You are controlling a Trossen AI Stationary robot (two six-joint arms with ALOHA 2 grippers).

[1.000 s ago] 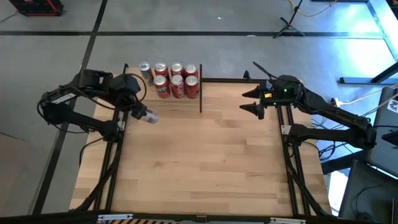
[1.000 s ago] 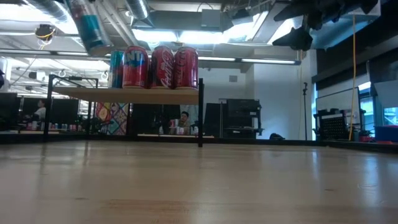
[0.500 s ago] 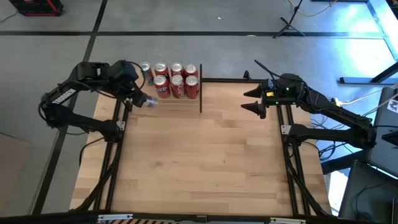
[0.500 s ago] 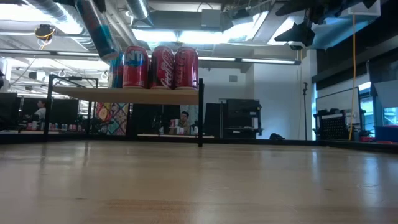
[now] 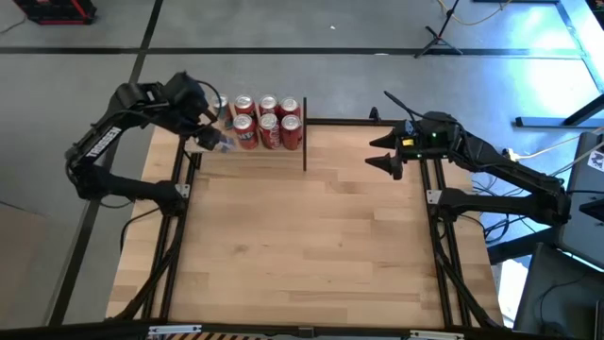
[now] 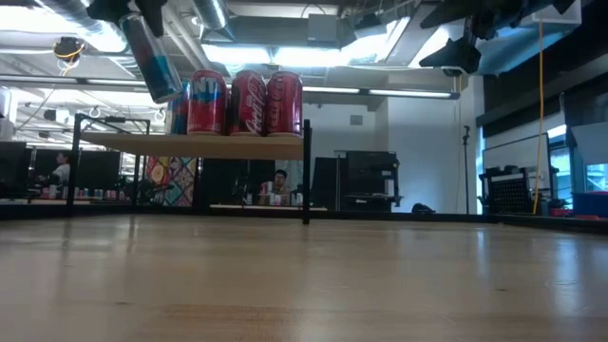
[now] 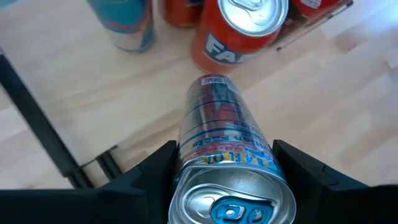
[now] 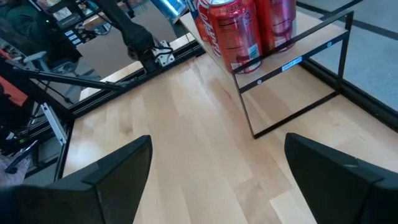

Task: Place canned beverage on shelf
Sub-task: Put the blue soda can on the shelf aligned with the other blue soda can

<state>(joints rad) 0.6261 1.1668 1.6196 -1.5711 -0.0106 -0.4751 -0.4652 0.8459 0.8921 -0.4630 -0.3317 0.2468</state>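
Can (image 7: 225, 134) is clamped, tilted, in left end effector (image 5: 213, 142) above shelf (image 6: 190, 144). It should be uprighted before lowering. Right end effector (image 5: 383, 153) is parked apart.

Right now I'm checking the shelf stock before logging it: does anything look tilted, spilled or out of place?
Only the blue can in the left gripper: it hangs tilted above the shelf at its open end, not set down. The cans on the shelf stand upright in tidy rows; no spill shows. The right gripper waits open, apart.

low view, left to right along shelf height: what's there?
Tilted blue can held by the left gripper → red cans standing on the shelf → shelf's black post → right gripper, raised and empty.
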